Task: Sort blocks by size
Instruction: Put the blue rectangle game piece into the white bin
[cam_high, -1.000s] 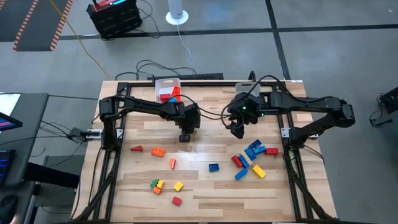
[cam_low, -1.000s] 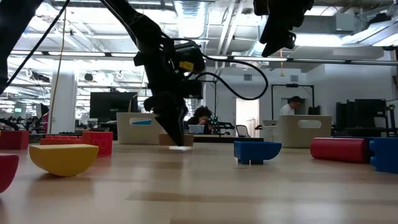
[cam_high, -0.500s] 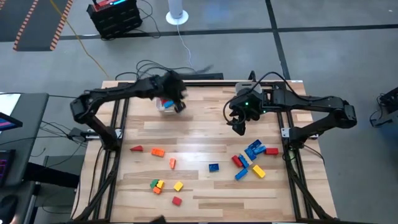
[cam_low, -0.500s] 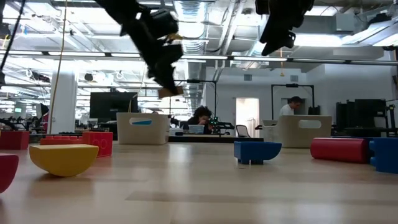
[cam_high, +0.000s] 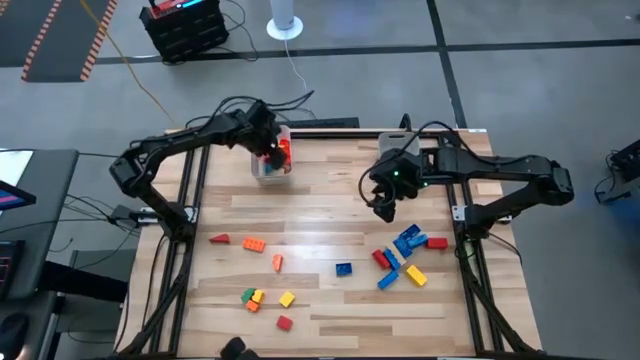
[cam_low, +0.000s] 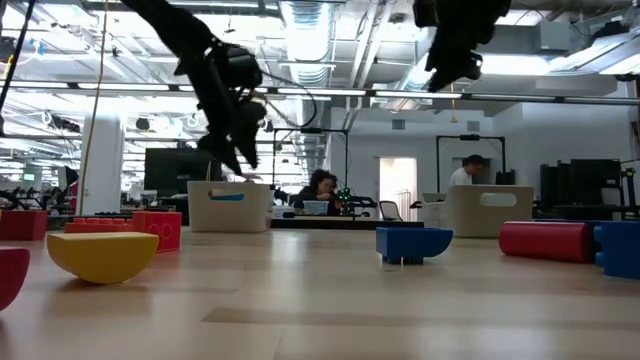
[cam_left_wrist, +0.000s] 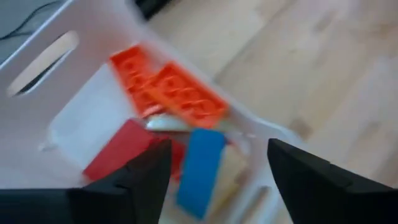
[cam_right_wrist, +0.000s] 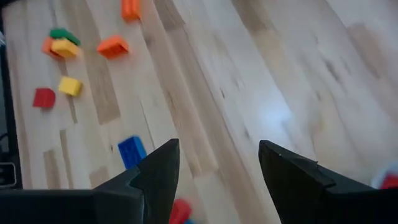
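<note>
Blocks (cam_high: 398, 250) lie scattered over the lower half of the table (cam_high: 330, 215) in the high view; more sit in a clear bin (cam_high: 268, 168) at upper left. Left gripper (cam_high: 268, 150) hangs over that bin, jaws apart and empty. Right gripper (cam_high: 384, 207) hovers mid-table, jaws apart.

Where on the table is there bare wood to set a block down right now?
The wide strip between the clear bin under the left gripper and the orange brick is bare. So is the table's near edge. It is crowded around the blue bricks, below the right gripper.
</note>
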